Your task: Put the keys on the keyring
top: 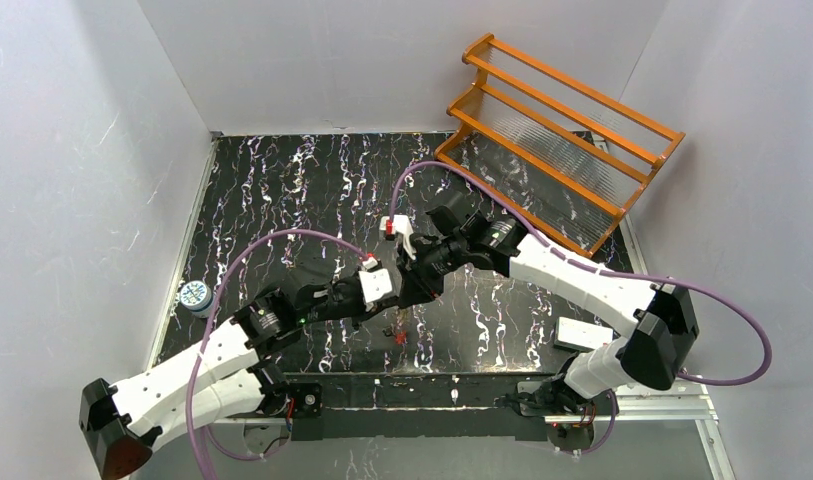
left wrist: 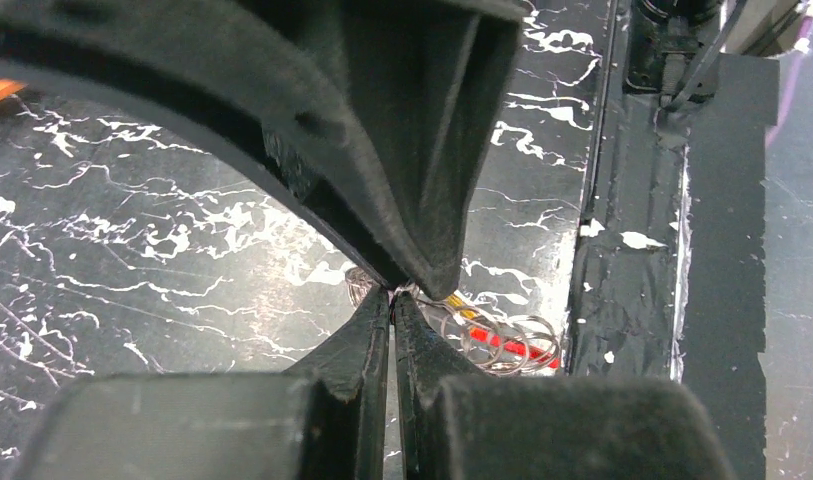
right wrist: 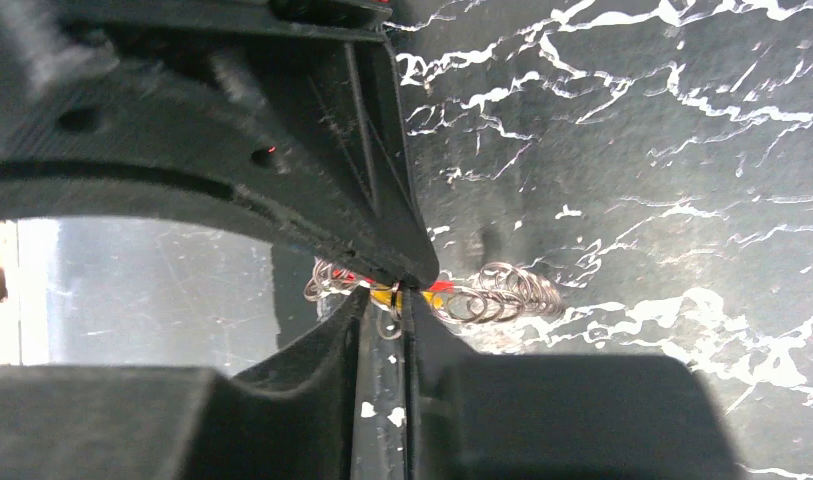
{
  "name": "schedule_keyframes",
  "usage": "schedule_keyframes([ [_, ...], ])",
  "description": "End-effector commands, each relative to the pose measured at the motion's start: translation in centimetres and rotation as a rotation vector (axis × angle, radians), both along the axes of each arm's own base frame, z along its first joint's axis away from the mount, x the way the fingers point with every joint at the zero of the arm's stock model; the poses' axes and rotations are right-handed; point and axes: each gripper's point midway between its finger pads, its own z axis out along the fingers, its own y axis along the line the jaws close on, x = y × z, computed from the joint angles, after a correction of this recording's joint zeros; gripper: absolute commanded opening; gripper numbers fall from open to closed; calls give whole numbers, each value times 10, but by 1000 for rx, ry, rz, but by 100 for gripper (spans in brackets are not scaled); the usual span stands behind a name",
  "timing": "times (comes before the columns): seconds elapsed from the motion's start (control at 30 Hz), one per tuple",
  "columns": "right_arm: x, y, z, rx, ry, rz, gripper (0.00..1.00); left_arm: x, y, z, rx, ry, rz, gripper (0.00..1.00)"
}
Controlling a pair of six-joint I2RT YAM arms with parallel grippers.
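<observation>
The keyring (left wrist: 502, 345) is a bunch of thin silver wire coils with a short red section and a yellow bit. It hangs between the two grippers over the middle of the black marbled table (top: 282, 200). My left gripper (left wrist: 392, 296) is shut, its tips pinching the wire at one end of the coils. My right gripper (right wrist: 387, 296) faces it tip to tip, its jaws a narrow slit apart, with a wire loop of the keyring (right wrist: 502, 295) lying in the slit. I cannot make out the keys among the coils. From above, both grippers (top: 407, 285) meet at the centre.
An orange slatted rack (top: 562, 130) stands at the back right. A small round white tub (top: 194, 297) sits by the left edge, and a white block (top: 582, 332) lies at the right front. Purple cables (top: 282, 240) arc over both arms. The taped front edge (left wrist: 632, 250) is close.
</observation>
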Motion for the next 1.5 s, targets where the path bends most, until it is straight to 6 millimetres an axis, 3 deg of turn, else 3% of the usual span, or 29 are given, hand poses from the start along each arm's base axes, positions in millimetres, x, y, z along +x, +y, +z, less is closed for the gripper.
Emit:
schedule_keyframes([
  [0.0, 8, 8, 35, 137, -86, -42, 36, 4, 0, 26, -125, -43, 50, 0],
  [0.07, 12, 8, 40, 175, -89, -67, 47, 7, 3, 35, -193, -57, 91, 0],
  [0.17, 13, 5, 47, 235, -81, -89, 54, 10, 8, 45, -304, -64, 152, 0],
  [0.43, 14, -3, 62, 371, -23, -104, 49, 0, 13, 75, -594, -80, 150, 0],
  [0.7, 1, 0, 63, 414, 16, -6, 45, -10, 12, 83, -652, -86, 100, 0],
  [0.9, 3, 4, 66, 437, 6, 13, 34, -12, 10, 83, -650, -82, 83, 0],
  [1.13, 1, 5, 63, 431, 18, 31, 1, -12, 10, 82, -648, -79, 84, 0],
  [1.37, 1, -2, 59, 376, -20, 43, 1, -1, 12, 71, -542, -60, 147, 3],
  [1.47, 5, -5, 56, 338, -51, 41, 1, 2, 12, 64, -447, -62, 153, 12],
])
